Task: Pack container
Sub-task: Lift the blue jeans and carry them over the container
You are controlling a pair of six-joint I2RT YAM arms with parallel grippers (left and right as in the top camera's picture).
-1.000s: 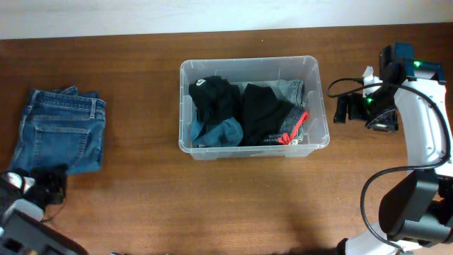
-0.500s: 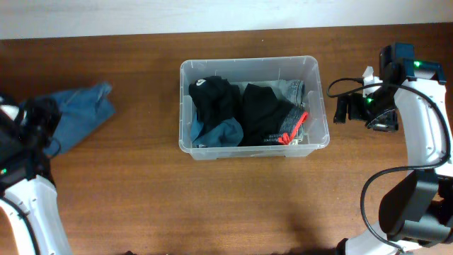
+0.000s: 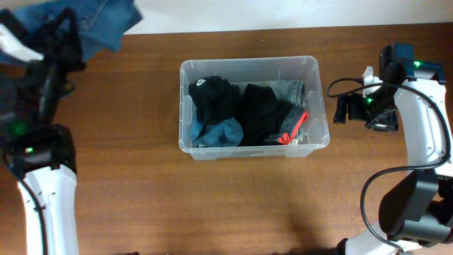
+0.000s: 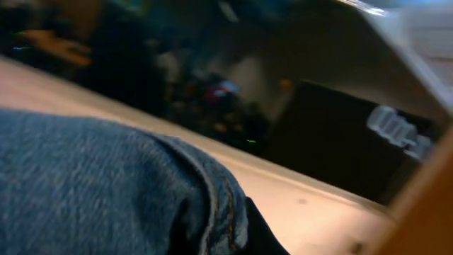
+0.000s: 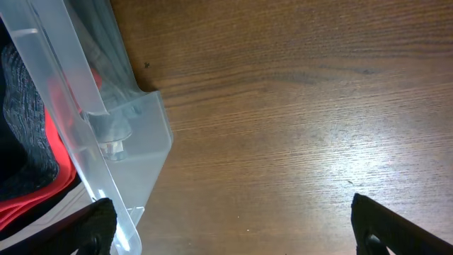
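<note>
Just beside the spread right hand (image 3: pixel 341 110) stands the container (image 3: pixel 248 61).

Clothes (image 3: pixel 241 110) in container (image 3: pixel 248 60); jeans (image 3: pixel 106 18), seemingly, behind-left.

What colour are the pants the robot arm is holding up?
Blue denim jeans, seen best in the left wrist view.

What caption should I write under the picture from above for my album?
Left gripper holds blue jeans up, left of the container of clothes.
</note>
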